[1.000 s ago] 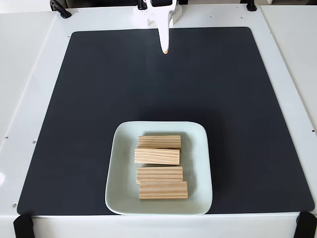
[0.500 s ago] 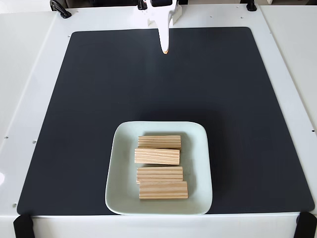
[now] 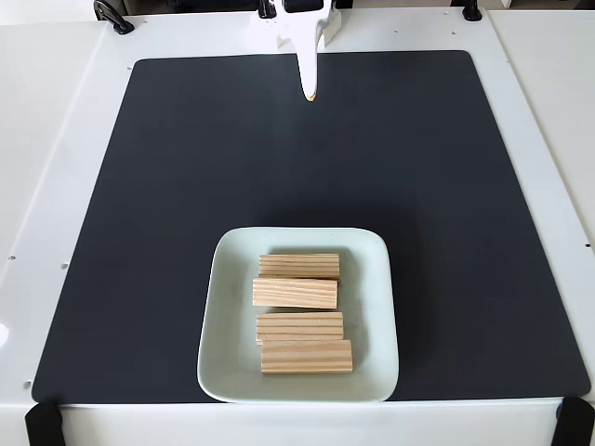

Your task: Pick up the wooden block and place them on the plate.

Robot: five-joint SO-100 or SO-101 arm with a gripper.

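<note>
Pincer (image 3: 310,93) tips together, its body cut off above.

We look down on a white worktop (image 3: 56,139) covered by a dark mat (image 3: 232,158). Near the mat's front edge sits the plate (image 3: 228,316), and on it we count four wooden blocks, all lying flat with their long sides across the view: the rearmost block (image 3: 298,266), the second block (image 3: 295,294) just in front of it, the third block (image 3: 299,325), and the frontmost block (image 3: 307,357). At the mat's rear edge we see the white gripper (image 3: 310,95), pointing down, its fingers together, well apart from the plate.
</note>
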